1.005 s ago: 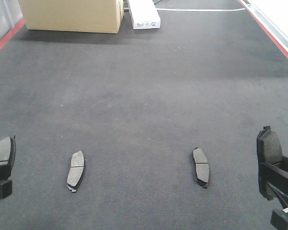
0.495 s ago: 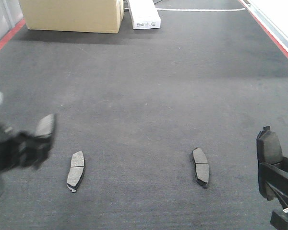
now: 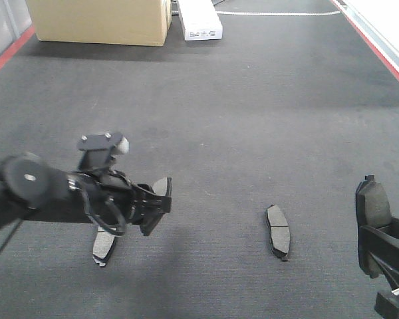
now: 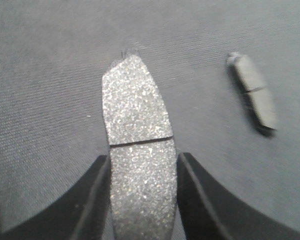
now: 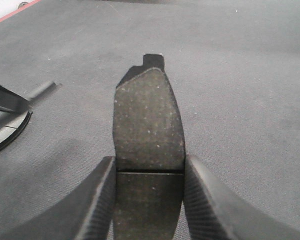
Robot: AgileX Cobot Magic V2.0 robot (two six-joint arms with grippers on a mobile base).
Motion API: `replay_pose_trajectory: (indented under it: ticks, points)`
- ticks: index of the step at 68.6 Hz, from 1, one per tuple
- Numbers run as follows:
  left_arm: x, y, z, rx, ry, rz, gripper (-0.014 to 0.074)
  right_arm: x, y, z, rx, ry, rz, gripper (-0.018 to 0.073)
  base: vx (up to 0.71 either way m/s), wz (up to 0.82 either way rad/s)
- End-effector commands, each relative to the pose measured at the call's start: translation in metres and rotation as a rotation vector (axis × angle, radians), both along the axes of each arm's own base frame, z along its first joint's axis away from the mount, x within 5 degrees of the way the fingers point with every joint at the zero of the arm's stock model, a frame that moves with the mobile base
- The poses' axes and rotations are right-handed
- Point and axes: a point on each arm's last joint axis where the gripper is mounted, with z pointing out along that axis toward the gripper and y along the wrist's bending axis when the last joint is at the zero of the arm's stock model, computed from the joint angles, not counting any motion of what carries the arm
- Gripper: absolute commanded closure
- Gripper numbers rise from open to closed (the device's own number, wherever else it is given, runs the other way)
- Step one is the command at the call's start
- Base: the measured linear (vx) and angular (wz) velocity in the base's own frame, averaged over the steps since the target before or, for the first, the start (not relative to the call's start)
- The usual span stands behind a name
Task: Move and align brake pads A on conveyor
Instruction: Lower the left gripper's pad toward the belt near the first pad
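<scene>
On the dark grey conveyor (image 3: 253,119) two brake pads lie flat: one at the lower left (image 3: 103,248), partly under my left arm, and one at the lower right (image 3: 278,231). My left gripper (image 3: 158,199) hovers over the belt just right of the left pad, shut on a third speckled pad (image 4: 137,130). From the left wrist, the lying right pad (image 4: 252,95) shows ahead to the right. At the right edge my right gripper (image 3: 374,222) is shut on a fourth pad (image 5: 148,125), which sticks out forward past its fingers (image 5: 102,200).
A cardboard box (image 3: 100,20) and a white box (image 3: 199,20) stand at the far end of the belt. Red edge strips run along the left (image 3: 6,56) and right (image 3: 379,50) sides. A lying pad (image 5: 7,131) shows at the right wrist view's left edge.
My left arm has swung from the left edge rightward over the belt, carrying its pad, and now covers part of the left lying pad. The right gripper has not moved.
</scene>
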Motion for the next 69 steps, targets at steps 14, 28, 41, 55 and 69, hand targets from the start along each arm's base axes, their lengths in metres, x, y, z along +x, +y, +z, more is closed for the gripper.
replay_pose_trajectory:
  ticks: [14,28,41,55,69]
  points:
    - [0.022,-0.004,-0.007,-0.072,-0.022,0.199,0.0395,0.002,0.002,0.018,0.036,-0.111,0.017,0.0534,0.0,0.0]
    - [0.023,-0.009,-0.026,-0.055,0.05,0.195,0.0358,0.002,0.002,0.018,0.036,-0.111,0.017,0.0534,0.0,0.0]
    - [0.02,-0.021,-0.04,-0.036,0.073,0.173,0.0357,0.002,0.002,0.018,0.036,-0.111,0.017,0.0534,0.0,0.0]
    - [0.018,-0.029,-0.041,-0.041,0.049,0.18,0.0326,0.002,0.002,0.018,0.036,-0.111,0.017,0.0534,0.0,0.0]
    - [0.02,-0.028,-0.04,-0.04,0.037,0.189,0.0264,0.002,0.002,0.018,0.036,-0.111,0.017,0.0534,0.0,0.0]
